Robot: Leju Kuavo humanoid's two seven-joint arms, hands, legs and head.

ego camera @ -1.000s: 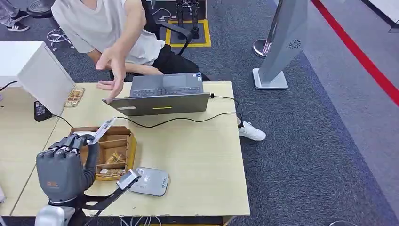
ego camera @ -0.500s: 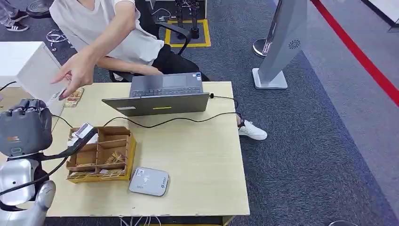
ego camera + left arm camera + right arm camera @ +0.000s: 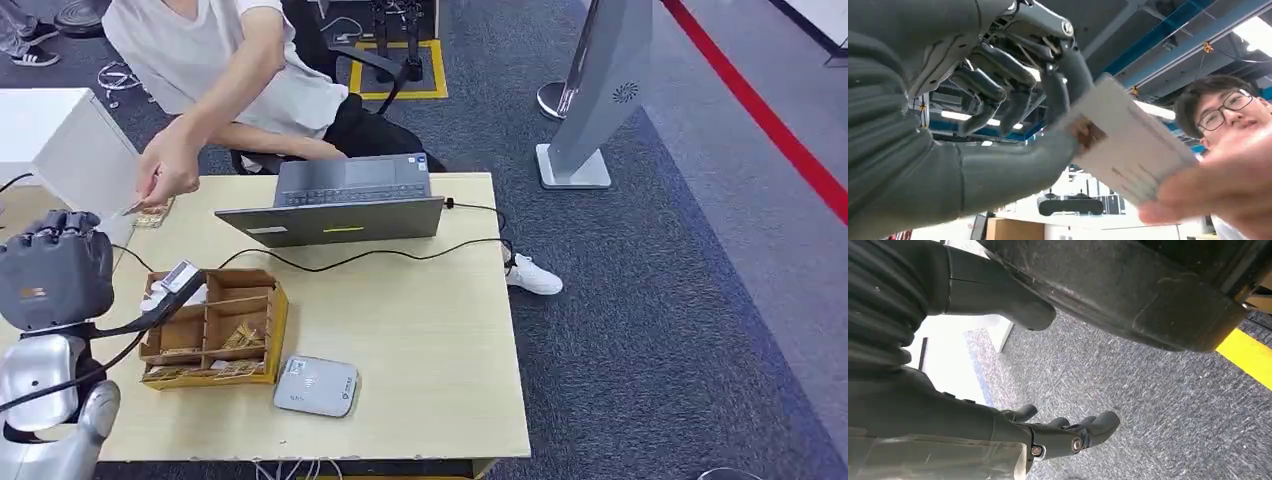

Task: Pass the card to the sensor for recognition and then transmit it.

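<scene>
White card [image 3: 1130,147], flat and rectangular, faint lines of print on its face; text too blurred to read. In the left wrist view it sits pinched between the thick grey thumb and a darker finger of the left hand [image 3: 1013,100] at one end, while a person's hand [image 3: 1220,192], blurred, has hold of the other end. Long axis runs from the robot's fingers [image 3: 1068,70] out toward the person, the card tilted, not level.

Landmark: laptop [image 3: 340,200] on the pale wood counter [image 3: 420,330]. From the head view the left hand [image 3: 55,270] is raised well to the left of the laptop, its back to the camera. The person's hand [image 3: 168,172] is just above and beyond it, left of the laptop, with a thin edge of card [image 3: 133,208] showing below it. Person sits behind the laptop, arm reaching across.

In front of the laptop and to its left: brown compartment box [image 3: 215,325]. Grey sensor pad [image 3: 317,385] in front of the laptop, beside the box, near the counter's front edge. Black cable [image 3: 380,255] runs just in front of the laptop.

Right hand [image 3: 1048,435] hangs over grey carpet [image 3: 1158,405], fingers loosely apart, holding nothing.
</scene>
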